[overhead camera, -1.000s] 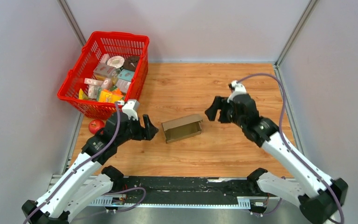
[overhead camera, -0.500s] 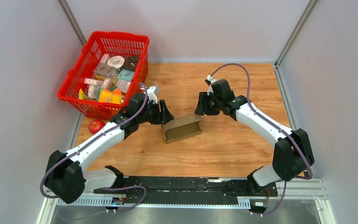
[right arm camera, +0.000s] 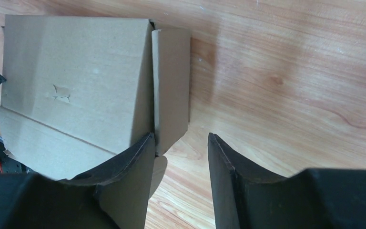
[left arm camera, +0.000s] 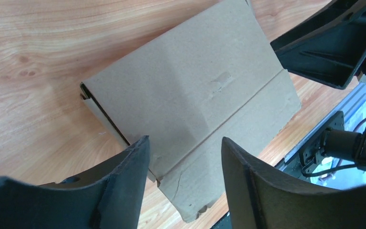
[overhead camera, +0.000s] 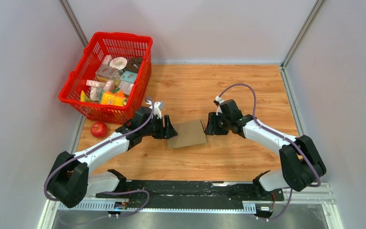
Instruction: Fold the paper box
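Observation:
The paper box (overhead camera: 187, 133) is plain brown cardboard, lying on the wooden table with its lid down flat. The left wrist view shows its top panel (left arm camera: 186, 90) and a front flap hanging toward the near edge. My left gripper (overhead camera: 169, 130) is at the box's left end, jaws open (left arm camera: 183, 157), with the box's corner beyond the gap. My right gripper (overhead camera: 209, 125) is at the right end, also open (right arm camera: 178, 148). Its left finger (right arm camera: 140, 162) sits against the box's side flap (right arm camera: 171, 86), and bare table shows between the fingers.
A red basket (overhead camera: 78, 102) full of small printed packages stands at the back left. A red apple (overhead camera: 98, 129) lies beside the left arm. Grey walls close in the table on three sides, and a metal rail (overhead camera: 186, 191) runs along the near edge.
The box stood open with its lid up; the lid now lies flat over it. Both grippers have come in and down to the box's ends, and the right jaws have narrowed.

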Motion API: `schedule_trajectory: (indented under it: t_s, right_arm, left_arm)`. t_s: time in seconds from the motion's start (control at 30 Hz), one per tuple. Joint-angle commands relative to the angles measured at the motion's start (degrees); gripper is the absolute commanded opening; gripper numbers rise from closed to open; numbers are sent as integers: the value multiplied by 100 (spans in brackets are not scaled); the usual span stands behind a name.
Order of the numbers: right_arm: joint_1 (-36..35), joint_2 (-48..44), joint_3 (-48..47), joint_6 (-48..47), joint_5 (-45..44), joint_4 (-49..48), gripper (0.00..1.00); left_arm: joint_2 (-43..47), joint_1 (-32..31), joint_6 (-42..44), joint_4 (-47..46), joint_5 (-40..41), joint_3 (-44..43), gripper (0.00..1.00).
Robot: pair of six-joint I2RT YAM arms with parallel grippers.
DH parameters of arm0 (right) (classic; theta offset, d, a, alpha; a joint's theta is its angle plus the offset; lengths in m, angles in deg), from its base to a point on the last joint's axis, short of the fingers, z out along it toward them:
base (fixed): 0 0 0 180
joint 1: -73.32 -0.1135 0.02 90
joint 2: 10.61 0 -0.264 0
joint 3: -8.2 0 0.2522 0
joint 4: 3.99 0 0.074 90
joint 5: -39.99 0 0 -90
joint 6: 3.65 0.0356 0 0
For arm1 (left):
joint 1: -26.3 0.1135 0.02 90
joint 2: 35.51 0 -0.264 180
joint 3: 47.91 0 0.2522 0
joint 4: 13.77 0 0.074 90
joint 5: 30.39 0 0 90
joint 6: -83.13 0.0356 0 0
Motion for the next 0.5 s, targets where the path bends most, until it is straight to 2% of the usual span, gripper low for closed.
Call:
schedule_trajectory:
  t_s: [0.0, 0.07, 0.2, 0.47]
  right_arm:
    - [27, -281, -290, -128, 127, -255, 50]
    - [27, -360, -474, -198, 153, -158, 53]
    - [80, -282, -659, -252, 310, -114, 57]
    - [80, -193, -397, -137, 944, -483, 65]
  left_arm:
    - [554, -29, 207, 757, 283, -276, 68]
    - [809, -20, 242, 1247, 528, -530, 73]
    - [968, 6, 163, 1926, 767, -839, 75]
    - [925, 59, -75, 1917, 460, -461, 70]
